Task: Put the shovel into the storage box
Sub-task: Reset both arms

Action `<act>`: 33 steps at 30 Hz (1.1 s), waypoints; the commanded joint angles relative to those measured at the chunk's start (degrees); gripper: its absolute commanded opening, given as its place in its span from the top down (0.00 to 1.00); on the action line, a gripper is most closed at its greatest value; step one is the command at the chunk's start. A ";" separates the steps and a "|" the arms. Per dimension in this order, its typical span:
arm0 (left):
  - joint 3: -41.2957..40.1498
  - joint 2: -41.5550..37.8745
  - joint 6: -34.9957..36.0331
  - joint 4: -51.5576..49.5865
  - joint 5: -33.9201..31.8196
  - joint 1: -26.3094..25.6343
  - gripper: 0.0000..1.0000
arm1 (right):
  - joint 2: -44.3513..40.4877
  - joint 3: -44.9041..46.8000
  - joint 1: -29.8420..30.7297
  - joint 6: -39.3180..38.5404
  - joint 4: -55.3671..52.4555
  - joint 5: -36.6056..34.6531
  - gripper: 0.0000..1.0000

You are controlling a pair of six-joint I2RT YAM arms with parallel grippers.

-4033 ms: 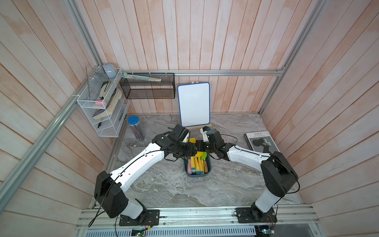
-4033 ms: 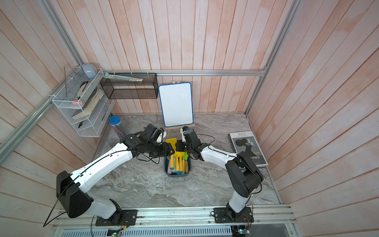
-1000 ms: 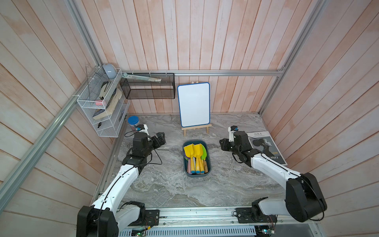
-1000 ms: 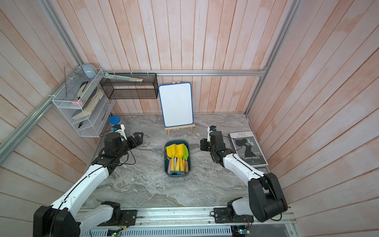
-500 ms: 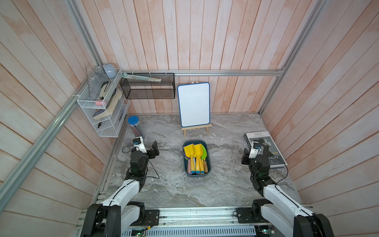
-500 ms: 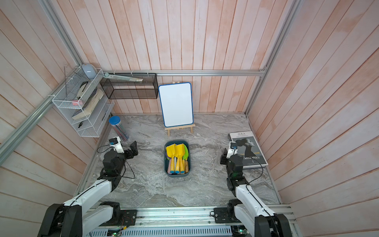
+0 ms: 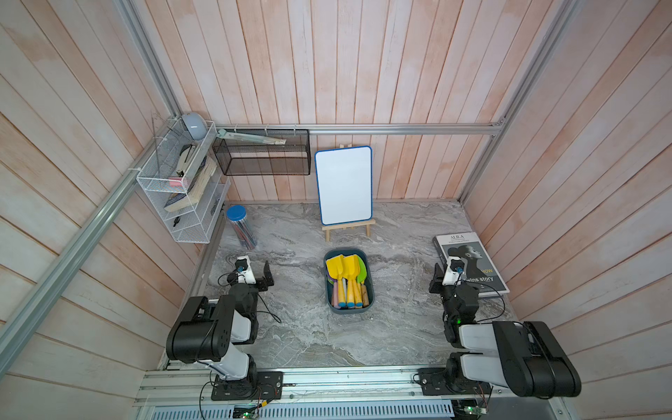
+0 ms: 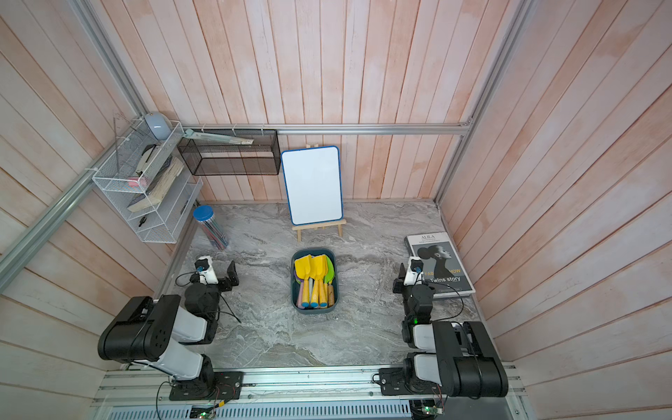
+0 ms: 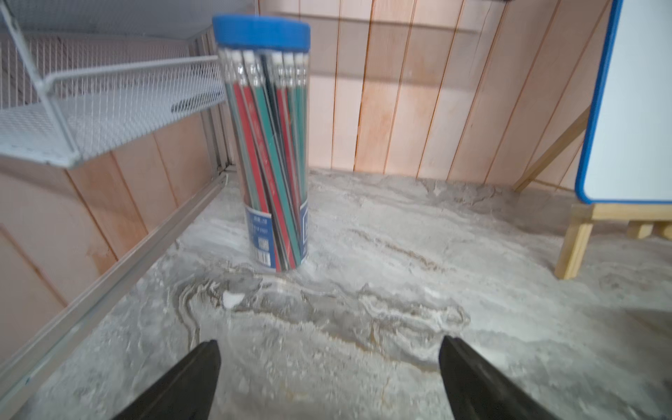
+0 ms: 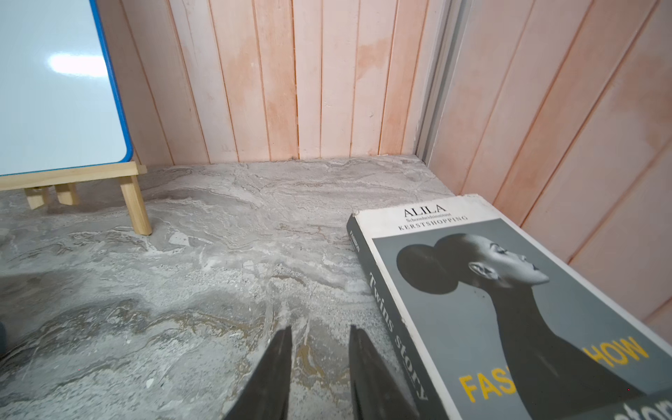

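Left claw (image 9: 329,342), right claw (image 10: 320,329) farther from rounded plastic storage box (image 7: 348,309)

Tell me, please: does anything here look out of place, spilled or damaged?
Nothing is spilled. The shovels all lie inside the storage box, none left outside. Two small oddities: the book has a worn far cover corner, and a long flat strip lies slanted across the top of the black mesh basket.

Grey marbled stone tabletop (image 7: 298,327) w/ dark teal rounded plastic storage box (image 7: 349,310) centre, clear blue-lidded pencil canister (image 7: 242,229) back-left, small wooden easel (image 7: 348,231) at back, b&w paperback book (image 7: 469,262) right.
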State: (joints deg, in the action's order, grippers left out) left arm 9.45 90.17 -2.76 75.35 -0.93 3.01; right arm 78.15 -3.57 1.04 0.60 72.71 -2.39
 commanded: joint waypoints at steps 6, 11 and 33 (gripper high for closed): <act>6.29 -0.60 0.92 -8.29 7.02 0.75 0.00 | 9.16 -9.43 -3.99 2.12 -1.29 1.81 0.63; 6.29 -0.77 1.01 -8.36 6.94 0.66 0.00 | 10.63 -8.97 -4.42 2.33 1.87 2.52 0.02; 6.20 -0.78 1.26 -8.33 6.73 0.60 0.01 | 11.12 -8.47 -4.22 2.06 3.84 2.41 0.02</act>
State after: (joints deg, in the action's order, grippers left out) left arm 15.86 89.82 -2.31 67.18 5.41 3.38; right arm 88.92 -12.10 -3.20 2.11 76.25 -0.45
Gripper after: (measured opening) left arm 0.995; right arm 0.979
